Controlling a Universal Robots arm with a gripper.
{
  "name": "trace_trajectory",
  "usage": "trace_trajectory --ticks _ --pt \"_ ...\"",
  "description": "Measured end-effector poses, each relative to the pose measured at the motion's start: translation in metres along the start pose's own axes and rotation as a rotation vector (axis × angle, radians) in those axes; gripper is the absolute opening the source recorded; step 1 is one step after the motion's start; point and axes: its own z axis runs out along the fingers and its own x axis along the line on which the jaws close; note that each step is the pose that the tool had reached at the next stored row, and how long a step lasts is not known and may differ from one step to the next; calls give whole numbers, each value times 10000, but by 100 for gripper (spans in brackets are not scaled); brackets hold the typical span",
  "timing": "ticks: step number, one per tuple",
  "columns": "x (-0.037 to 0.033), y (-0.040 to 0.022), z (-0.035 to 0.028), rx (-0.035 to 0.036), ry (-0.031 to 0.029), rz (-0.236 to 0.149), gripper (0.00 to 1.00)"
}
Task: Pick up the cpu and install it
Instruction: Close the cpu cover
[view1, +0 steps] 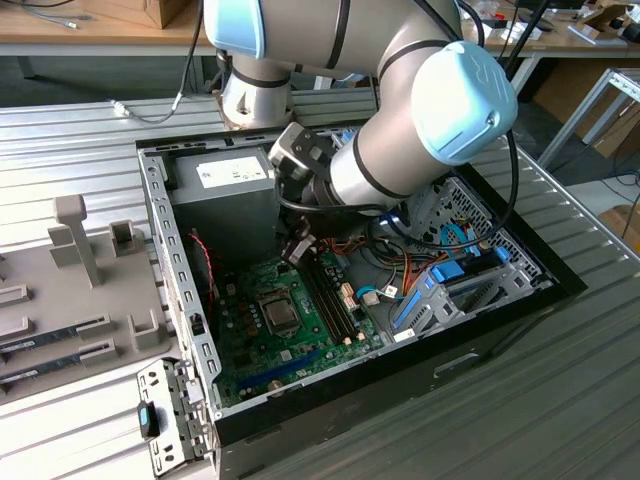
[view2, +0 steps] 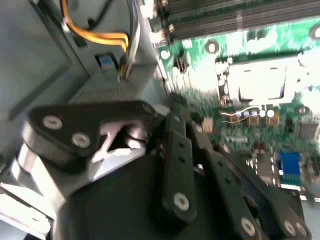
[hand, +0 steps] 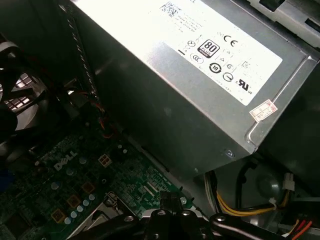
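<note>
Hovering inside the open computer case (view1: 180, 300): gripper (view1: 297, 245), fingers shut; cpu (view2: 262, 82) seated in motherboard socket (view1: 280, 315), below and just beside it.

Power supply (hand: 200, 95) casing was dull grey sheet metal with a glossy paper label. Motherboard (view1: 262, 322) showed glossy green laminate. Hand (view2: 180, 165) links were matt black plastic. Tabletop (view1: 80, 150) was ribbed bare metal.

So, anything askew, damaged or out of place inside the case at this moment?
Nothing stands out. The motherboard lies flat in the open computer case, the power supply sits squarely in its corner, and the gripper hangs over the board near the memory slots. Its cables look bundled, not snagged.
</note>
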Motion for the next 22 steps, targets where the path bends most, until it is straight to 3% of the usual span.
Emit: trace_trajectory --ticks 6,7,8,9,11,12,13,14,19,22 --pt "39 -39 -18 233 210 61 11" --pt "40 -40 -18 431 389 112 11" --pt "40 -40 -18 671 605 175 11" --pt "40 -39 -18 809 730 211 11" --pt "40 -39 -18 1175 1058 307 11" --pt "40 -40 -17 1311 1180 343 11" --pt "38 -42 -17 1546 1398 405 11" --pt "27 -52 -19 1615 1471 424 11" --pt "17 -74 -27 1613 1476 426 11" --pt "28 -85 -29 1682 1537 446 11"
